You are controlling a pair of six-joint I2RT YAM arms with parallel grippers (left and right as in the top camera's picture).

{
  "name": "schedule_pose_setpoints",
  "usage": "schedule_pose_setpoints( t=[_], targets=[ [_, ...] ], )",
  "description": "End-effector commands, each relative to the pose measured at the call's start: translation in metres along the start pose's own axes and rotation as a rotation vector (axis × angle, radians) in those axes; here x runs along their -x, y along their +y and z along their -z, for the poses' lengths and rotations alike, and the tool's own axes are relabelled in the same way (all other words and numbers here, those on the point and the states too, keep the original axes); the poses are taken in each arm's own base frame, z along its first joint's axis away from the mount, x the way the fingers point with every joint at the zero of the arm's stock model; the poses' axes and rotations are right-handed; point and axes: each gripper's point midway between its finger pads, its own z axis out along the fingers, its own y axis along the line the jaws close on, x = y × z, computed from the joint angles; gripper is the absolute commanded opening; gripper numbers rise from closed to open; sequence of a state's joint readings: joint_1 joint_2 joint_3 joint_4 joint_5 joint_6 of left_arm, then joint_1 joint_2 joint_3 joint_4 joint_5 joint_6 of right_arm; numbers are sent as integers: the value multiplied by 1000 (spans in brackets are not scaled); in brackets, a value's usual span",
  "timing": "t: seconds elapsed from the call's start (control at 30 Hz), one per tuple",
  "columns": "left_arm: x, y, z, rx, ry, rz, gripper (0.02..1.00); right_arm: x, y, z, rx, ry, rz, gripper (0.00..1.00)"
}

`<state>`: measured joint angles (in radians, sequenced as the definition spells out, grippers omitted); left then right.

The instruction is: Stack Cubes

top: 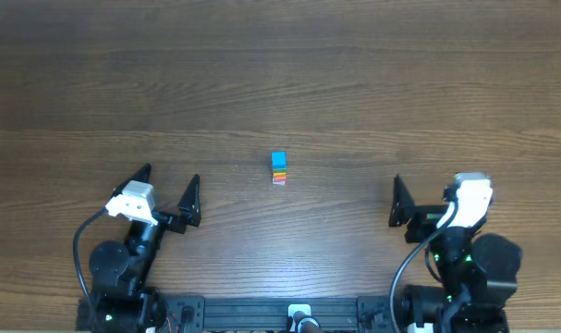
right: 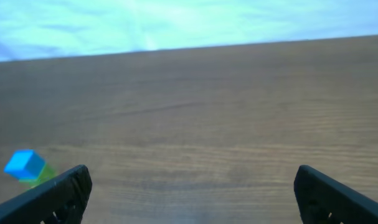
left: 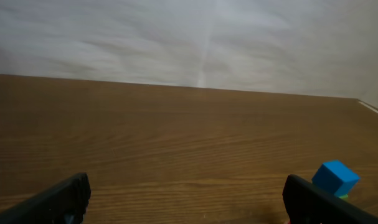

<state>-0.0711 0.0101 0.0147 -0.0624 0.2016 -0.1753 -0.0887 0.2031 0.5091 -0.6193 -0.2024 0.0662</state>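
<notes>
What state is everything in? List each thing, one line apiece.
cube stack: upright, standing free on the table between the arms.
blue cube: on top of the stack.
left gripper: open, empty, apart from the stack.
right gripper: open, empty, apart from the stack.

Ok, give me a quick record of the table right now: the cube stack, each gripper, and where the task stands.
stack: cube stack upright at mid-table, between the two arms
top: blue cube, other coloured cubes beneath it
left: left gripper open, empty, apart from the stack
right: right gripper open, empty, apart from the stack
surface: wooden table, no loose cubes seen
task: looks stacked
</notes>
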Motion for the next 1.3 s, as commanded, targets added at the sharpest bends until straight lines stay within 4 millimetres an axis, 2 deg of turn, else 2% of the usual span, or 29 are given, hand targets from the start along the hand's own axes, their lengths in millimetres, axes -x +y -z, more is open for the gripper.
schedule_pose_setpoints(
  t=[0.03, 0.1, 0.23, 0.4, 0.6, 0.87, 1.03, 1.3],
  targets=[
    [-2, 2, 0, 9, -2, -15, 998, -24, 7, -11, 56, 12, 16, 991],
    [-2, 2, 0, 9, -1, -15, 998, -31, 7, -20, 66, -13, 37, 991],
    [-2, 2, 0, 9, -1, -15, 1000, -32, 6, -30, 65, -67, 53, 993],
    [-2, 2, 0, 9, -2, -15, 998, -24, -4, -33, -1, -141, 74, 991],
    [-2, 2, 0, 9, -2, -15, 998, -19, 1, -36, 17, -214, 124, 993],
    [-2, 2, 0, 10, -1, -15, 998, -28, 7, -43, 49, -251, 155, 991],
    [-2, 2, 0, 9, -2, -15, 996, -37, 5, -48, 44, -254, 154, 993],
    [-2, 2, 0, 9, -2, -15, 998, -38, -6, -48, 6, -270, 147, 993]
  ],
)
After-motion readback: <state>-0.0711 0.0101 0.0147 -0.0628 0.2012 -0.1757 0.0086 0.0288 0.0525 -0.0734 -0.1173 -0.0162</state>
